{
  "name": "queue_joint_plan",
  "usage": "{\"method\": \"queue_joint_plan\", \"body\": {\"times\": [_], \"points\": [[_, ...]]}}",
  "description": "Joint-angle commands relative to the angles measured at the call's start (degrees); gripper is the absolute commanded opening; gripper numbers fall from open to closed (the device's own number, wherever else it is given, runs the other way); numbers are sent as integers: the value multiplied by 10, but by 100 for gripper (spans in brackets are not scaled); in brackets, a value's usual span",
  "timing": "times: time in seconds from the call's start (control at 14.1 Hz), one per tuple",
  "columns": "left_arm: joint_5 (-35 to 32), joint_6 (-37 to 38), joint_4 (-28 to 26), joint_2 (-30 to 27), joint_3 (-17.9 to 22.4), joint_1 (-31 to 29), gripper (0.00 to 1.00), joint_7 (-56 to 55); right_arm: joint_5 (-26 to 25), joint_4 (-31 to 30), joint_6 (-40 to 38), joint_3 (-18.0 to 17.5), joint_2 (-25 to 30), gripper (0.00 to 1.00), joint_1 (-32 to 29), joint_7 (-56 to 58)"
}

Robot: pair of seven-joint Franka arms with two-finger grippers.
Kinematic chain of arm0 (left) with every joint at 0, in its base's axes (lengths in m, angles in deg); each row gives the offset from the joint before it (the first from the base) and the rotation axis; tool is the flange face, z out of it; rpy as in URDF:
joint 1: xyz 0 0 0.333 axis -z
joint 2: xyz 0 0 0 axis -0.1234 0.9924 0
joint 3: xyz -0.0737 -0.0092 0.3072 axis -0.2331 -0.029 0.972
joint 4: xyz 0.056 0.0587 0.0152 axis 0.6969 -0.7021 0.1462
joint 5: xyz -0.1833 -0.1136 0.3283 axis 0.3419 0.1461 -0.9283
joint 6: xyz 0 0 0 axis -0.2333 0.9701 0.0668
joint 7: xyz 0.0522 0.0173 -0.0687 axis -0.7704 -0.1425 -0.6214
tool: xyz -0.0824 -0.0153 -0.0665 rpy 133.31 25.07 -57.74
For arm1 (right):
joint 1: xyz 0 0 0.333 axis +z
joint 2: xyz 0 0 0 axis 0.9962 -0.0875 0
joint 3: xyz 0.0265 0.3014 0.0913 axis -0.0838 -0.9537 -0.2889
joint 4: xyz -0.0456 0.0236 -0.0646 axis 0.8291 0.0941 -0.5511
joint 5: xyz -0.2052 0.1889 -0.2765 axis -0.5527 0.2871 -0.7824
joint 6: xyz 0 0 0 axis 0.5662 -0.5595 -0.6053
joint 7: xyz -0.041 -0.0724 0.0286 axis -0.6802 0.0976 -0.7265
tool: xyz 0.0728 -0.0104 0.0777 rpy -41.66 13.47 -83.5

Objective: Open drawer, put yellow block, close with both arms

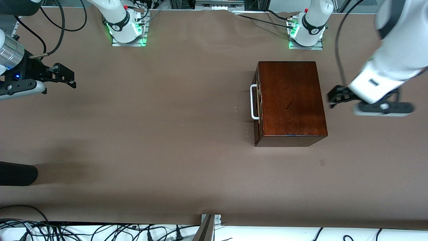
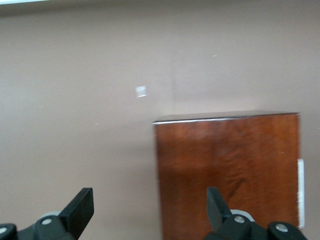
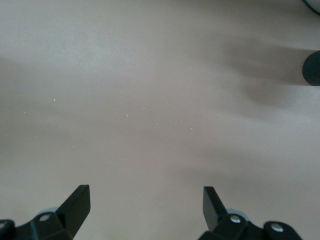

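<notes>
the brown table carries the wooden box, its drawer closed, handle facing the right arm's end. we move our left gripper high above the table, fingers spread. our right gripper waits, fingers spread. we see no yellow block.

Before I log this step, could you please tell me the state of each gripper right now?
Left gripper: open, empty, moving high above the table.
Right gripper: open, empty, over bare table.
</notes>
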Motion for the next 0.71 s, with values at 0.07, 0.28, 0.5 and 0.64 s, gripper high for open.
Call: {"method": "queue_joint_plan", "body": {"times": [0.07,0.28,0.5,0.64], "points": [[37,-30,-124,-81,-1,-53,100,30,-8,6,-9,-3,0,100,-2,-9],[38,-54,-143,-86,-1,-50,100,24,-8,3,-16,-10,0,100,-25,-9],[38,-78,-158,-98,-1,-53,100,21,-8,3,-18,-82,0,100,-95,-9],[38,-82,-159,-90,-1,-55,100,21,-8,3,-19,-98,1,100,-110,-9]]}}
